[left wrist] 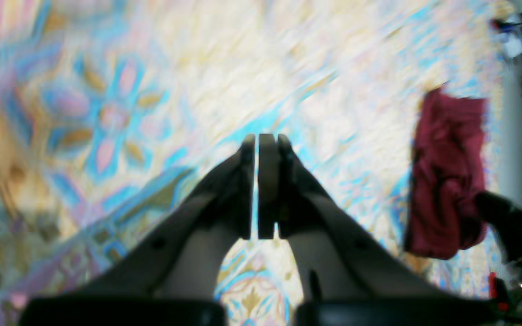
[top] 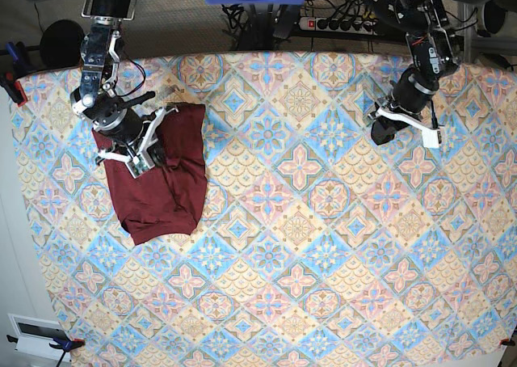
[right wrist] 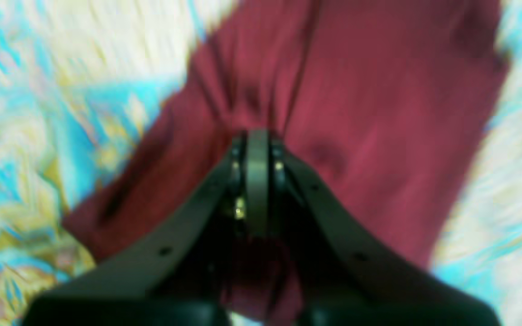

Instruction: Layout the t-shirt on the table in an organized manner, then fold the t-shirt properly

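Base view: maroon t-shirt (top: 166, 193) lies folded, wrinkled, on the table (top: 323, 246).

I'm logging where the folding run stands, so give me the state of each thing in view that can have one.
t-shirt: folded into a rough rectangle near one side of the table, wrinkled.
right gripper: shut, over the t-shirt; a grip on the cloth can't be told.
left gripper: shut, empty, above bare table, far from the t-shirt.
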Controlling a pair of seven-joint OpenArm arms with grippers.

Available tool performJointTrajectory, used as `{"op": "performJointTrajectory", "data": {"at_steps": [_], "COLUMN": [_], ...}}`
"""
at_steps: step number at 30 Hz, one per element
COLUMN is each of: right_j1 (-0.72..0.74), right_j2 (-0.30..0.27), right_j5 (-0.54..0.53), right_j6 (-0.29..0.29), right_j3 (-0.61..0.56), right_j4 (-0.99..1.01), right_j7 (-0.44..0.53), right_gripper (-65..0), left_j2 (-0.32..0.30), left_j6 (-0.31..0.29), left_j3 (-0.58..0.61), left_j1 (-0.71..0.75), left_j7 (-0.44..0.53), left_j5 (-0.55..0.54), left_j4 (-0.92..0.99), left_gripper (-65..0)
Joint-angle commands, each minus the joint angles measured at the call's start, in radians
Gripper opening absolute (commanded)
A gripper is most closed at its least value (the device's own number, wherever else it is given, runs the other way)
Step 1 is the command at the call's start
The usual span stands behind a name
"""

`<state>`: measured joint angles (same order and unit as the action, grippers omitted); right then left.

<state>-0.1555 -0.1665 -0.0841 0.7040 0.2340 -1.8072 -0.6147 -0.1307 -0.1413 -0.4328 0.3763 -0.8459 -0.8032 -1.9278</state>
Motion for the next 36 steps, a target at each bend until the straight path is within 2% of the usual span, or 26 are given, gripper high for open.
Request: {"op": "performJointTrajectory", "data": {"at_steps": [1,5,8,10,16,20,25,30,33,36], "right_j1": [-0.014,-0.151,-0.273,-0.326,-0.507,-0.6,-0.695,-0.78,-0.786,-0.784], "right_j2": [-0.008,-0.006,-0.003,-0.003,-0.003,-0.003,-0.003,-0.003,-0.003,-0.008], "right_j5": [-0.016,-0.016,-0.029,-0.087,-0.357,-0.448,-0.46,-0.46,-0.46,-0.46], "right_j6": [-0.006,-0.006,-0.006,-0.006,-0.006,-0.006,-0.006,-0.006,-0.006,-0.006], "right_j3": [0.014,0.044,0.06,0.1,0.291,0.359,0.393,0.39,0.388,0.365], "right_j4": [-0.061,-0.181,-0.204,-0.205,-0.205,-0.205,-0.188,-0.141,-0.055,0.054], "right_j7": [0.023,0.005,-0.007,-0.007,-0.017,-0.017,-0.024,-0.086,-0.146,-0.164], "right_gripper": [-65.0,-65.0,-65.0,-65.0,-65.0,-65.0,-65.0,-65.0,-65.0,-65.0], "left_j2": [-0.014,-0.06,-0.085,-0.085,-0.083,-0.085,-0.086,-0.085,-0.085,-0.085], "left_j6": [-0.005,-0.005,-0.005,-0.005,-0.005,-0.005,-0.005,-0.005,-0.005,-0.005], "left_j3": [-0.005,-0.007,-0.056,-0.111,-0.257,-0.285,-0.286,-0.285,-0.275,-0.232], "left_j1": [0.014,0.076,0.142,0.175,0.321,0.415,0.557,0.669,0.652,0.573], "left_j7": [0.012,0.015,0.015,0.015,0.015,0.015,0.015,0.015,0.017,0.018], "left_j5": [-0.008,-0.009,-0.009,-0.009,-0.009,-0.009,0.0,0.035,0.147,0.233], "left_j4": [-0.034,-0.054,-0.055,-0.075,-0.111,-0.112,-0.109,-0.081,0.021,0.156], "left_gripper": [-65.0,-65.0,-65.0,-65.0,-65.0,-65.0,-65.0,-65.0,-65.0,-65.0]}}
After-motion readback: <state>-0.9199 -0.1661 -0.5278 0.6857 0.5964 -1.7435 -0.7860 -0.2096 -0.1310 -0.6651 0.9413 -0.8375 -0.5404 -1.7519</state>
